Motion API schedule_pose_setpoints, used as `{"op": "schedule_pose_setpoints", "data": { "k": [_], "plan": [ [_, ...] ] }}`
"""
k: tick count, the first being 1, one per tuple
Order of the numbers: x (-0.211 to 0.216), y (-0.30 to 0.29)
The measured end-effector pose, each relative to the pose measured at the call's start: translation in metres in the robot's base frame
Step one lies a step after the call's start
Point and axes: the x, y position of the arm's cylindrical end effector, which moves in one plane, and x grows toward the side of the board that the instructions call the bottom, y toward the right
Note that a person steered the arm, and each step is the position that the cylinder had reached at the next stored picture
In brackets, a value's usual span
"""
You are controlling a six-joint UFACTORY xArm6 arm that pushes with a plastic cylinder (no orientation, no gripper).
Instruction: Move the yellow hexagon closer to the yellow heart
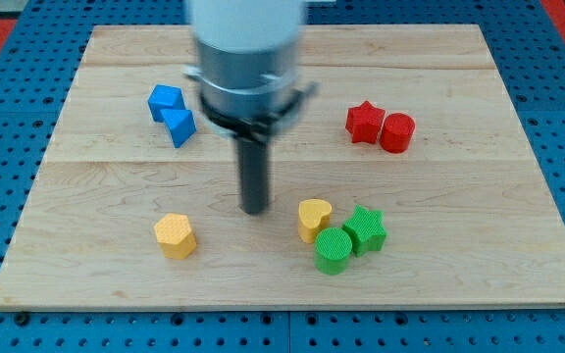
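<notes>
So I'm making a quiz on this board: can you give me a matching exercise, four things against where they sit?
Things:
1. yellow hexagon
2. red star
3. blue blocks
4. my tip

Places:
A. the view's upper right
B. the view's upper left
C. between hexagon and yellow heart
D. the view's lower left

Pairs: 1-D, 2-A, 3-B, 4-C

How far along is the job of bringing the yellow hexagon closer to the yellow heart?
Done: nothing visible; the yellow hexagon sits well apart from the yellow heart, toward the view's left. In hand: my tip rests between them, touching neither. Left: get to the hexagon's left side and push it rightward to the heart.
</notes>
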Motion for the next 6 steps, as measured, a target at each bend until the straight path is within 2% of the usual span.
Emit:
{"op": "schedule_pose_setpoints", "data": {
  "k": [1,2,3,4,5,6],
  "plan": [
    [-0.014,-0.086],
    [0.006,-0.148],
    [0.053,-0.100],
    [0.067,-0.033],
    [0.064,0.023],
    [0.049,0.002]
  ]
}}
